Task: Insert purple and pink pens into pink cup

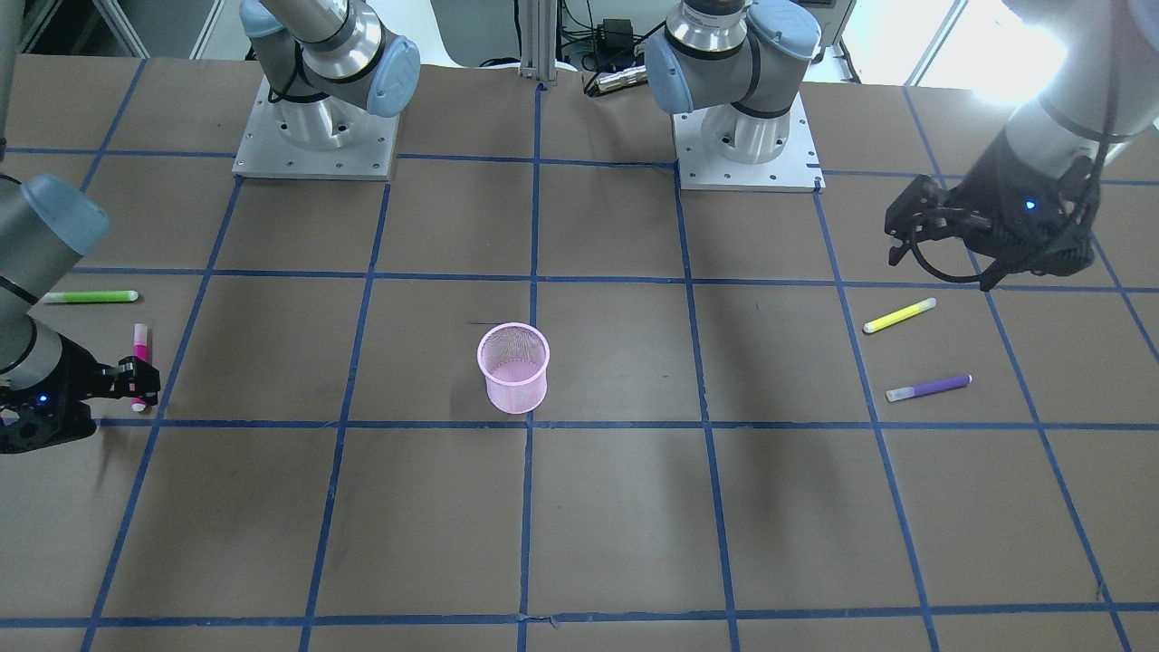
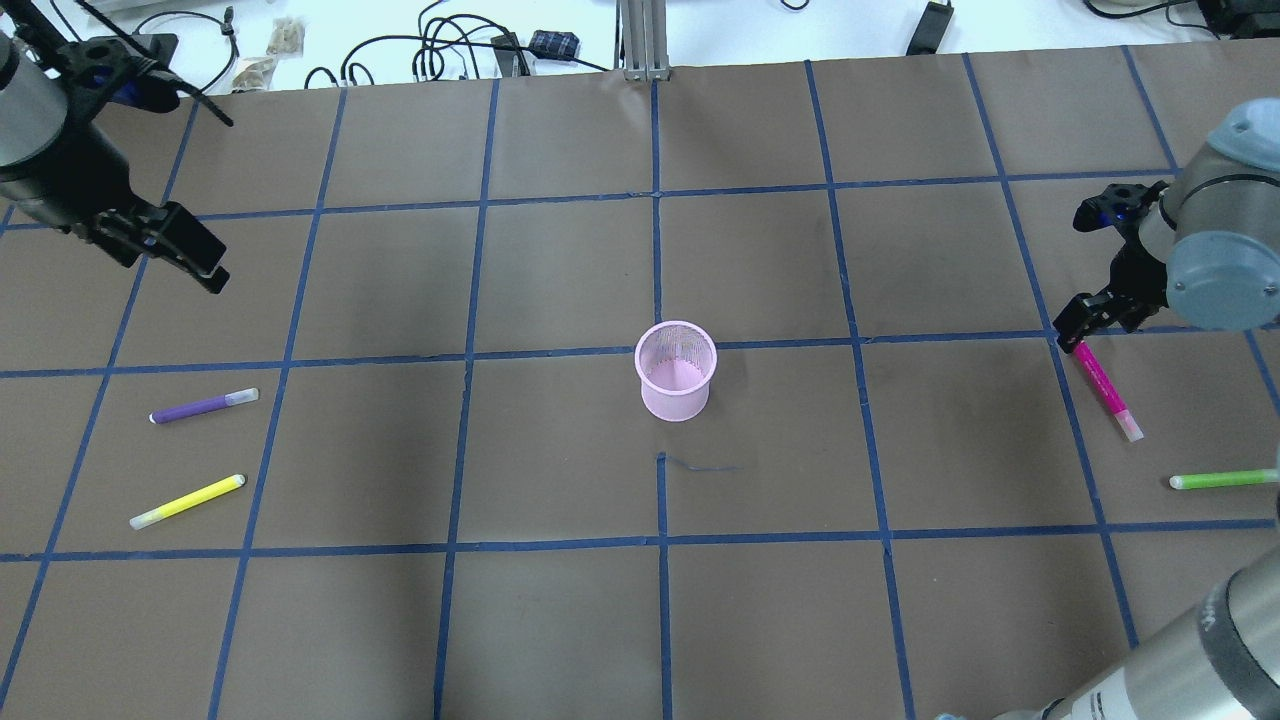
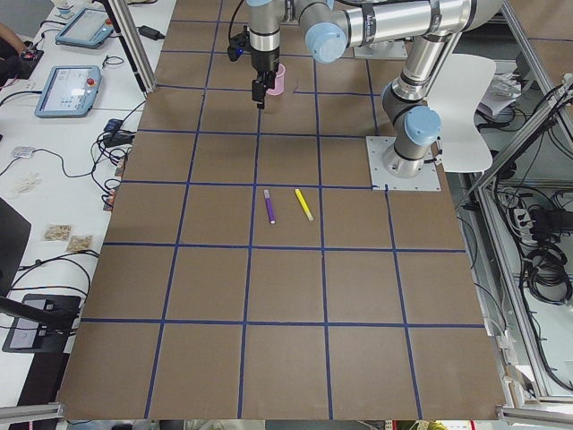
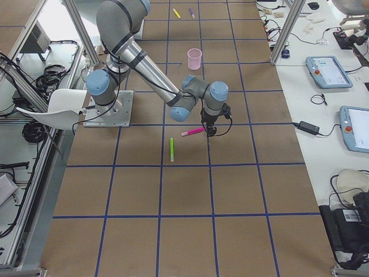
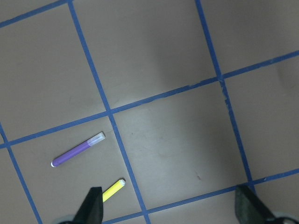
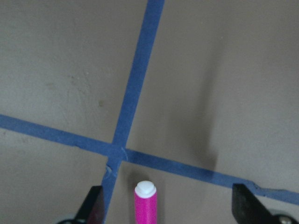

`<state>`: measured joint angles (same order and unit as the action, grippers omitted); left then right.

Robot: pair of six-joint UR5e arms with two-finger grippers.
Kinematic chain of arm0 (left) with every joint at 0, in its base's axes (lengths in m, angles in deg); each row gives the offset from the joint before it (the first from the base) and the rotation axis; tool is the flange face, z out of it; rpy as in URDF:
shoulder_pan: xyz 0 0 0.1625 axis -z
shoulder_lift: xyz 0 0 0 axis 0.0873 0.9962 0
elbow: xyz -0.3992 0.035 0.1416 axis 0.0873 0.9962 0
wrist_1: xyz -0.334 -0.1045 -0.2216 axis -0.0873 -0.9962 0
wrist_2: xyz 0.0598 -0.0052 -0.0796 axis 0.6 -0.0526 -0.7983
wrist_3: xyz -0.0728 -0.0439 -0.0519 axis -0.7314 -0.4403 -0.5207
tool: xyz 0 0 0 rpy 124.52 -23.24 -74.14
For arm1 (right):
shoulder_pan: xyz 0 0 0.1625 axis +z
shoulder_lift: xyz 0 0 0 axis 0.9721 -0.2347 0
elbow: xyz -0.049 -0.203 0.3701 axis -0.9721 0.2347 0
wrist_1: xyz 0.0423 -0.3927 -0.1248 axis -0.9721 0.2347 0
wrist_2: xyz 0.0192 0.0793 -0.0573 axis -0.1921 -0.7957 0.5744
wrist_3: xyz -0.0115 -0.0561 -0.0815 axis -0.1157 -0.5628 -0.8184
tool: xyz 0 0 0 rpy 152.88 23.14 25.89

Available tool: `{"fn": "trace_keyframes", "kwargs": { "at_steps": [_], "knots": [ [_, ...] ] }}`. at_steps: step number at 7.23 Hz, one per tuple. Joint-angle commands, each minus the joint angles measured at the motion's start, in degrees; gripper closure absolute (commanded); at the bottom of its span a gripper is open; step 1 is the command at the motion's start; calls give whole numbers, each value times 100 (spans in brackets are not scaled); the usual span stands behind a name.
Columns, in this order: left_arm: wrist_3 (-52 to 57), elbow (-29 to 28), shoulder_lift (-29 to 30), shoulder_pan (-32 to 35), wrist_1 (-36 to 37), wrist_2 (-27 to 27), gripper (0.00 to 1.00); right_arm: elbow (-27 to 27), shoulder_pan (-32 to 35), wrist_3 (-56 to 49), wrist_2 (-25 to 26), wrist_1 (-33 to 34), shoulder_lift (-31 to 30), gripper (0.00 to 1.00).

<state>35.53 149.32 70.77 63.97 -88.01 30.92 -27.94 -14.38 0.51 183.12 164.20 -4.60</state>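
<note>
Your right gripper (image 6: 169, 205) stood open, off-centre, astride the slim pink plastic pen (image 6: 145, 207); you likely needed to centre it before closing.

I see a brown table (image 2: 560, 620) with a blue tape grid (image 2: 656, 150). White benches (image 3: 54, 179) carry cables (image 2: 450, 50) and pendants (image 3: 70, 92). There's a white chair (image 3: 466, 134) and window glare (image 1: 996, 54).

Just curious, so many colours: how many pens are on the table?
4. The purple pen and yellow pen lie on the robot's left side; the pink pen and green pen on its right. None appears hidden.
</note>
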Motion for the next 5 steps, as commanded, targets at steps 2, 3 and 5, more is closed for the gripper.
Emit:
{"fn": "trace_keyframes", "kwargs": {
  "at_steps": [2, 3, 5],
  "knots": [
    [1883, 131, 309, -841, 39, -217, 0, -34, 9, 21, 112, -55, -5, 48],
    [2201, 131, 441, -964, 100, -226, 0, -25, 9, 48, 112, -47, 3, 52],
    [3279, 139, 713, -1236, 241, -226, 0, -25, 9, 66, 112, -38, 3, 76]
  ]
}}
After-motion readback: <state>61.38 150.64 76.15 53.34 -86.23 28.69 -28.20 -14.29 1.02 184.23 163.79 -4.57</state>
